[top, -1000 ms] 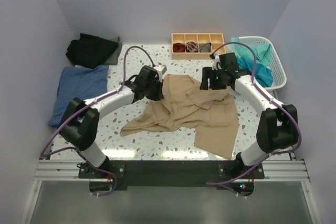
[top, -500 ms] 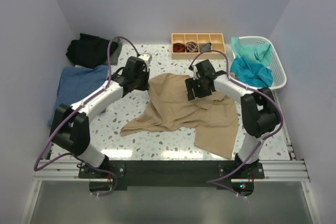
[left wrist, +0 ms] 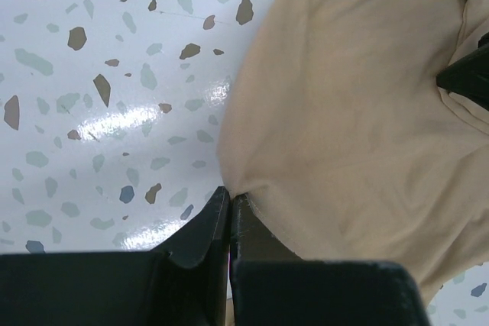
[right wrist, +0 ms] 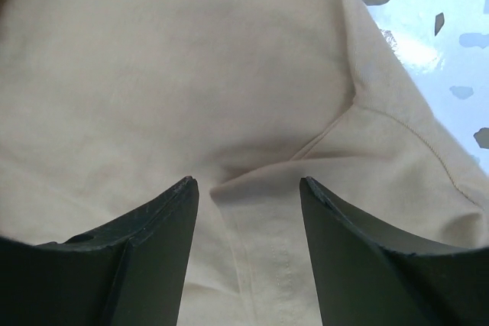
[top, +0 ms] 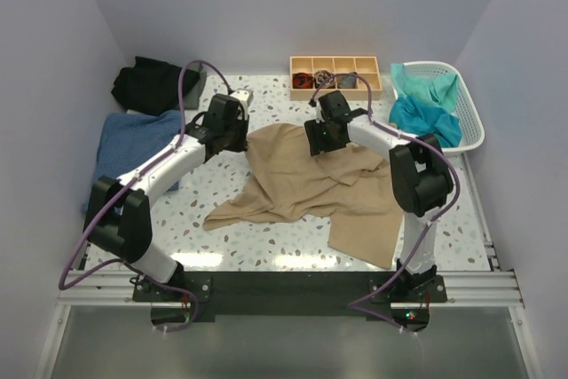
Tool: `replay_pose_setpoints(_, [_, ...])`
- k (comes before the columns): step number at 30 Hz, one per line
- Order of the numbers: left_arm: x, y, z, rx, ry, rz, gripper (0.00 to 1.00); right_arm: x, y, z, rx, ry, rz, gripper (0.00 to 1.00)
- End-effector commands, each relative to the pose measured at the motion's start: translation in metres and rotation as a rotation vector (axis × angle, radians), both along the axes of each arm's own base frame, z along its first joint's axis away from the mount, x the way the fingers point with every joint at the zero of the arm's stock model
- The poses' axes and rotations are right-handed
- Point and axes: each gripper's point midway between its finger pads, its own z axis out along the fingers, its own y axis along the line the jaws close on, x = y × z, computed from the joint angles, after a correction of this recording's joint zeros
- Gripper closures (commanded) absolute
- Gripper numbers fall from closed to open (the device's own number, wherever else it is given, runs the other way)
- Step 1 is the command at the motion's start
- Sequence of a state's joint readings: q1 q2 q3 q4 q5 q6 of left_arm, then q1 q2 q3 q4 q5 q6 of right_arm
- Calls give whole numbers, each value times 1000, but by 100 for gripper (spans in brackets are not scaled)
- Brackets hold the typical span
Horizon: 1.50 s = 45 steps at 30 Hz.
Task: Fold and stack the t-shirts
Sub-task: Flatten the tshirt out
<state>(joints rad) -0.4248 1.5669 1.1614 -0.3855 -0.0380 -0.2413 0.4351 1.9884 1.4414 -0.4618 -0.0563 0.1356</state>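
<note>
A large tan t-shirt (top: 306, 188) lies crumpled in the middle of the table. My left gripper (left wrist: 230, 193) is shut on its back-left edge (left wrist: 252, 188), and the cloth (left wrist: 351, 112) spreads away to the right. In the top view this left gripper (top: 244, 137) sits at the shirt's back-left corner. My right gripper (right wrist: 248, 182) is open just above a raised fold and seam (right wrist: 260, 181) near the shirt's back edge; in the top view it (top: 321, 141) is there too. A denim-blue t-shirt (top: 133, 153) and a black one (top: 155, 84) lie at the left. Teal t-shirts (top: 424, 113) fill the basket.
A white laundry basket (top: 473, 126) stands at the back right. A wooden tray with four compartments (top: 335, 77) sits at the back, just behind the right gripper. Speckled tabletop (top: 284, 237) shows in front of the tan shirt.
Both grippers have moved to the left, the left one also back and the right one down. The left one pulled the shirt's corner with it. The right one travelled onto the shirt's back edge, its jaws narrowing a little.
</note>
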Motion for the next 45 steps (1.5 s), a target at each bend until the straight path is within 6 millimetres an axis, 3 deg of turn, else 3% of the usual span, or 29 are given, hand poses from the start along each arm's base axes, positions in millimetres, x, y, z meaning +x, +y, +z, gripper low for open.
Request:
replay_pose_setpoints(1, [15,3,24,0,-67,1,100,8,-8,-6,-84,0,-55,43])
replay_pose_setpoints(6, [15,4,24,2,-68,-2,100,5,-16,-12,-155,5,-83,55])
replay_pose_setpoints(10, [15,4,23,1,-64,-1,100,2,-17,-13,-173,2,-83,79])
replay_pose_setpoints(11, [15,4,23,2,-63,-2,100,4,-19,-10,-176,-18,-90,92])
replay_pose_setpoints(13, [15,4,25,3,-66,-1,100,4,-20,-2,-168,-35,-96,100])
replay_pose_setpoints(17, [16,9,32,19,-76,13,100,4,-27,25,-179,-89,-96,100])
replay_pose_setpoints(18, [16,9,36,19,-87,13,100,5,-27,32,-175,-108,-97,88])
replay_pose_setpoints(21, [16,10,37,21,-86,14,100,3,-27,46,-166,-130,-80,78])
replay_pose_setpoints(24, [14,11,35,22,-82,15,100,4,-26,49,-164,-125,-69,87])
replay_pose_setpoints(27, [13,9,33,11,-76,5,100,3,-22,42,-158,-101,-55,82])
replay_pose_setpoints(29, [12,8,32,12,-73,1,100,1,-21,37,-158,-89,-54,99])
replay_pose_setpoints(35, [13,13,36,29,-86,15,100,-1,-29,46,-178,-111,-71,100])
replay_pose_setpoints(38, [16,28,57,80,-122,71,100,-2,-43,91,-187,-213,-112,100])
replay_pose_setpoints(39, [15,34,72,90,-155,92,100,-6,-49,128,-163,-291,-135,100])
replay_pose_setpoints(40, [12,40,80,108,-162,105,100,-9,-54,146,-157,-328,-152,100])
replay_pose_setpoints(41, [15,48,100,128,-208,135,100,-15,-60,167,-145,-370,-172,100])
replay_pose_setpoints(42, [11,54,119,127,-246,149,100,-25,-68,203,-113,-446,-198,100])
replay_pose_setpoints(43, [5,59,128,144,-251,155,100,-31,-74,222,-94,-485,-213,100])
replay_pose_setpoints(45, [-1,71,164,157,-316,185,100,-46,-82,253,-64,-529,-235,100])
